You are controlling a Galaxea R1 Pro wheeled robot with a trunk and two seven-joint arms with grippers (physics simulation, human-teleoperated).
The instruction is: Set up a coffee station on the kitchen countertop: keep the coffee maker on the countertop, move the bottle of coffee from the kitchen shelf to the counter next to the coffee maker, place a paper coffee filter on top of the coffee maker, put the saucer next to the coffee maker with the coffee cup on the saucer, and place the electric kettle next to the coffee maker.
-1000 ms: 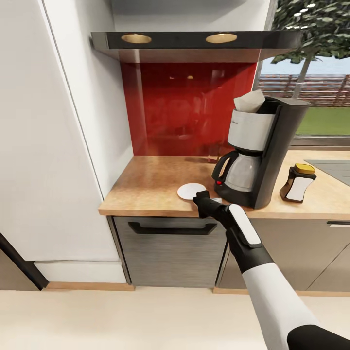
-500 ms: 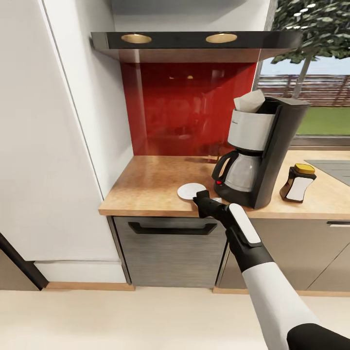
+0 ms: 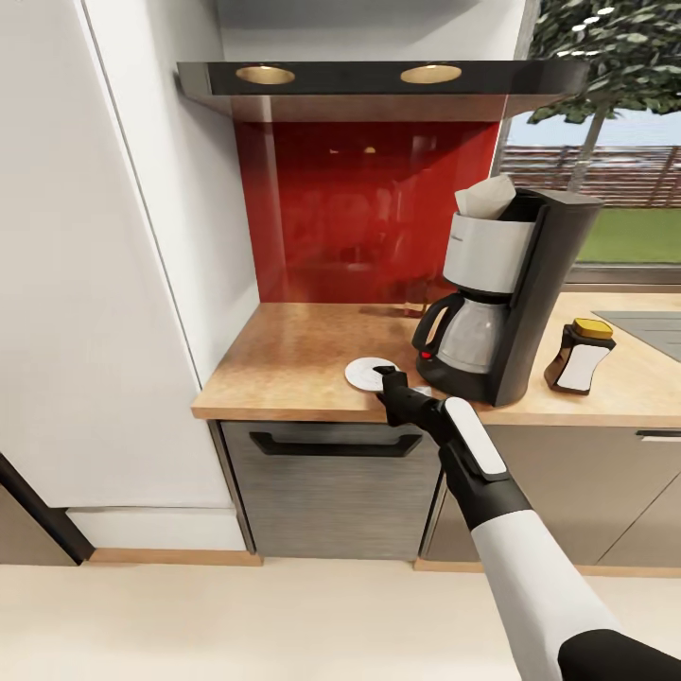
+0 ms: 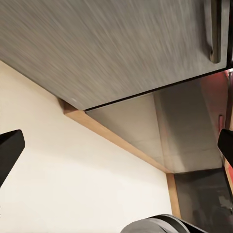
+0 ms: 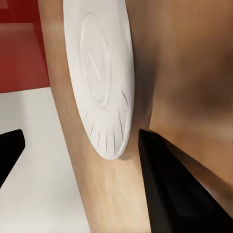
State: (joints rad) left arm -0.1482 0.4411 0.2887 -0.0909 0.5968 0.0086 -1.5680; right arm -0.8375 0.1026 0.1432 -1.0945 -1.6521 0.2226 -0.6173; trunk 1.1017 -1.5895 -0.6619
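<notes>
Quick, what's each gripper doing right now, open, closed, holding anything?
Left gripper: open, holding nothing.
Right gripper: open, fingers at the saucer's edge, not gripping it.

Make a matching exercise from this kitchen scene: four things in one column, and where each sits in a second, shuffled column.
Things:
1. saucer
2. paper coffee filter
3. bottle of coffee
4. right gripper

Places:
A. poking out of the top of the coffee maker
B. flat on the kitchen countertop, on the carafe-handle side of the machine
C. at the near rim of the white plate
D. standing on the sink side of the machine

Pairs: 1-B, 2-A, 3-D, 4-C
</notes>
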